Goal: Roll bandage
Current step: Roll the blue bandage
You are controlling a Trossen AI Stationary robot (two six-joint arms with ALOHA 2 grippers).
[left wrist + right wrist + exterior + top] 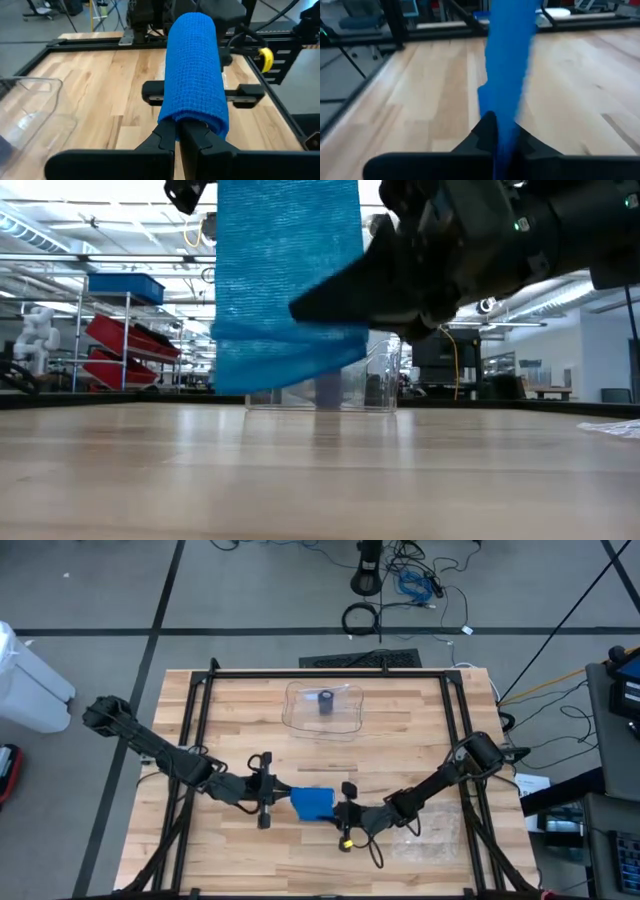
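Blue bandage [311, 803] pinched between both arms' fingers [197, 137].

Both arms are stretched inward over the near middle, the left gripper higher than the right. The left end effector [272, 794] and the right end effector [338, 812] are faced toward each other, each with fingers pinched closed.

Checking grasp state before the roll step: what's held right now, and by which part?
The blue bandage, off the table, held by both grippers: left gripper shut on the bandage's near end, right gripper shut on its opposite end.
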